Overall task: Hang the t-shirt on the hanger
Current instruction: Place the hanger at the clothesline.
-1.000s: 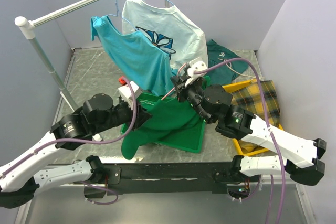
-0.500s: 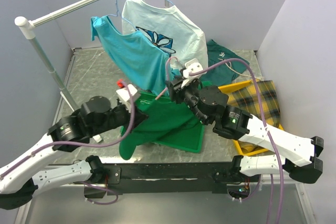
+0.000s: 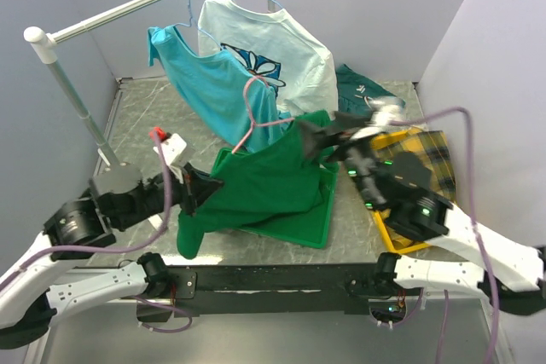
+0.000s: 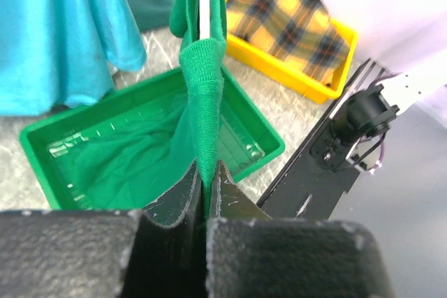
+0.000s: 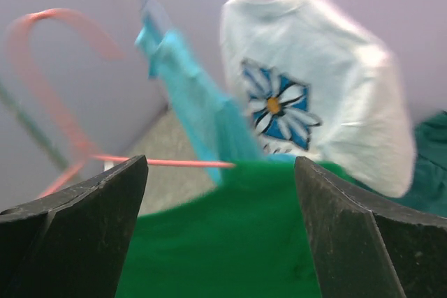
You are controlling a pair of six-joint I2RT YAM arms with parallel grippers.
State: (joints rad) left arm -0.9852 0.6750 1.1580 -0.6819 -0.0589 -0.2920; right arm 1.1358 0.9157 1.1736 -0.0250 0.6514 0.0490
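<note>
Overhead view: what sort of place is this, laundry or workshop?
Probably a robot test booth staged as a laundry corner: plain walls close round a table, a clothes rail carries a turquoise shirt and a white shirt on hangers, and a left arm and right arm are bolted at the near edge.

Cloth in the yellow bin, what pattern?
The cloth is yellow plaid with dark stripes; the left wrist view shows it best.

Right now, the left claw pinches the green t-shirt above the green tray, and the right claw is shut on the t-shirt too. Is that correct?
Not entirely. The right claw is open and holds nothing, as the right wrist view shows. The rest stands: the left claw pinches the t-shirt above the green tray.
</note>
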